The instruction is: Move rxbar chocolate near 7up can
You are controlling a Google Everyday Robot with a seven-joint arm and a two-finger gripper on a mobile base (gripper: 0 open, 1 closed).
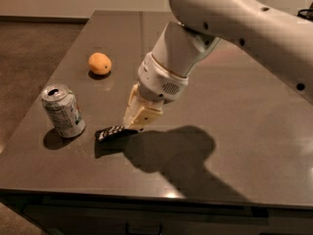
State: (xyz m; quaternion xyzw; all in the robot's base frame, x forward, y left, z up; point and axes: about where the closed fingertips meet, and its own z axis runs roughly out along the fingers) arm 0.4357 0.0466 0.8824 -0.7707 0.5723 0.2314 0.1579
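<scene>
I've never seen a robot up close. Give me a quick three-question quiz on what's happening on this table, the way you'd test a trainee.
1. True or false: the 7up can stands upright on the table, to the left of the rxbar chocolate in the camera view.
2. Fill the gap: the round fruit beyond the can is ____ in colour.
3. The gripper, low over the table to the right of the can, is letting go of: A the can; B one end of the rxbar chocolate; C the round fruit.

Key: 1 true. 2 orange. 3 B: it is letting go of the bar's right end, and the bar is close to the can but not touching it.
</scene>
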